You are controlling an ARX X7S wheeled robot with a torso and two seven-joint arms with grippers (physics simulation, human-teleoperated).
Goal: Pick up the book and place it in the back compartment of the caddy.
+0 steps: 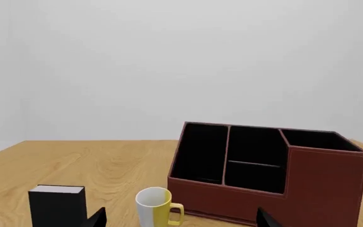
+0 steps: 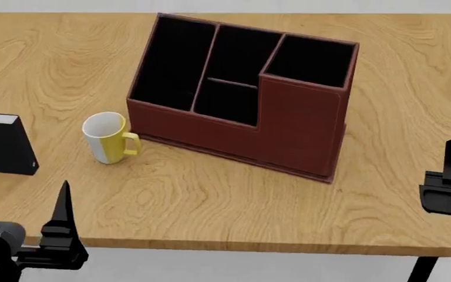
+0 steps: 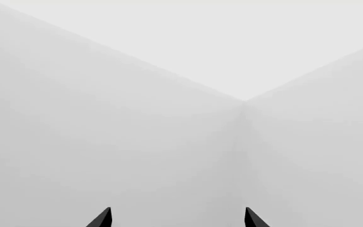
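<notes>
A small black book stands upright on the table, left of a mug and caddy. It looks rigid and light; pinching across its covers seems best. The left gripper and right gripper are spread, empty.

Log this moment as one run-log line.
phase: pre-grasp | book: upright on table, left of mug, untouched | caddy: cells empty | left gripper: open, near book | right gripper: open, aimed at wall
</notes>
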